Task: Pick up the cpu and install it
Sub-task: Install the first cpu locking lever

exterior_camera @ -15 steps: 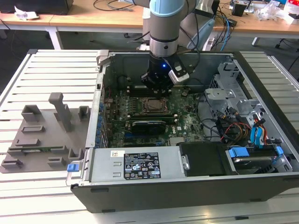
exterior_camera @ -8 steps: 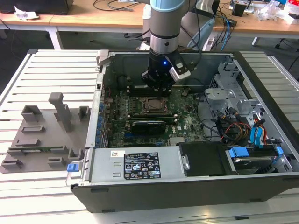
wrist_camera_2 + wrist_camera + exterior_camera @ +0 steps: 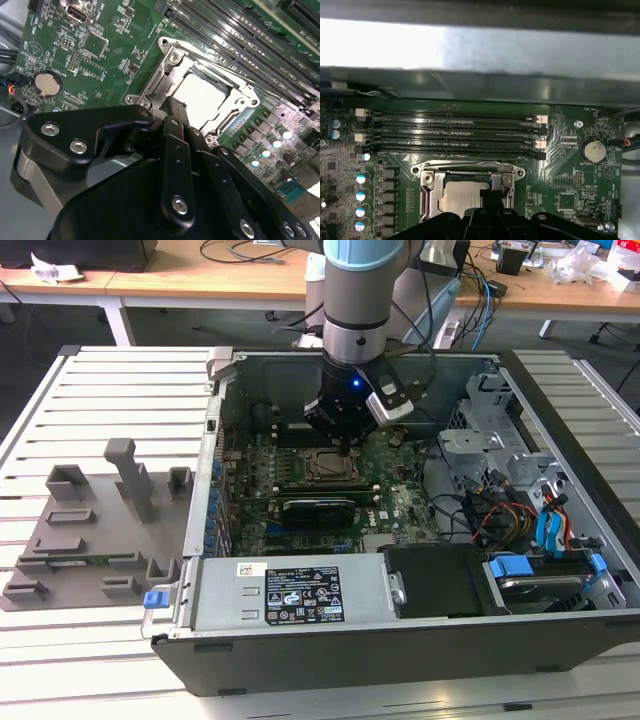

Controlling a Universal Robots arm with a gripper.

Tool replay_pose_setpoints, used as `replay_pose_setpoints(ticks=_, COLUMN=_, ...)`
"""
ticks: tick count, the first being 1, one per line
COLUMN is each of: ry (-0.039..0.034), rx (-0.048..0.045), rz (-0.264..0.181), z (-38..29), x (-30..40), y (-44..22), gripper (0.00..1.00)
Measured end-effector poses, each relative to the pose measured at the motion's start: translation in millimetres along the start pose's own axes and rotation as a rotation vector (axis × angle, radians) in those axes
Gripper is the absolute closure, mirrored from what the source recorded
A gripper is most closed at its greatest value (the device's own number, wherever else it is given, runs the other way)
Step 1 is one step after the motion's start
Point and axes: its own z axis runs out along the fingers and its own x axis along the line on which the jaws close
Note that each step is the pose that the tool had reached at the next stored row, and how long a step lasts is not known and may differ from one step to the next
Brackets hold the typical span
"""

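The cpu [image 3: 200, 95] is a pale silvery square lying flat inside the metal socket frame [image 3: 171, 60] on the green motherboard [image 3: 115, 35]. In the first wrist view the cpu [image 3: 459, 198] sits in the same frame [image 3: 427, 186], below the row of memory slots [image 3: 455, 135]. My gripper [image 3: 174, 106] hangs just above the socket's edge, its two black fingers pressed together with nothing between them. The exterior view shows the gripper [image 3: 345, 445] low inside the open computer case, right over the socket [image 3: 328, 466].
A grey fixture block [image 3: 100, 530] lies on the slatted table at the exterior view's left. Inside the case are a power supply [image 3: 300, 592], drive cages with cables [image 3: 520, 510] and a coin battery [image 3: 45, 84]. The case wall [image 3: 480, 50] is close behind the memory slots.
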Motion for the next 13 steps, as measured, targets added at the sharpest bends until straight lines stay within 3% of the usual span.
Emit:
replay_pose_setpoints(ticks=1, ry=0.0000, rx=0.0004, rz=0.000, z=-1.9, x=0.0, y=-0.4, gripper=0.89)
replay_pose_setpoints(ticks=5, ry=0.0003, rx=0.0111, rz=0.000, z=-20.5, x=-0.6, y=-2.2, gripper=0.89)
replay_pose_setpoints(ticks=7, ry=0.0004, rx=0.0132, rz=-0.001, z=-23.5, x=-0.8, y=-2.4, gripper=0.89)
replay_pose_setpoints(ticks=13, ry=0.0005, rx=0.0189, rz=0.000, z=-41.7, x=-1.3, y=-3.0, gripper=0.89)
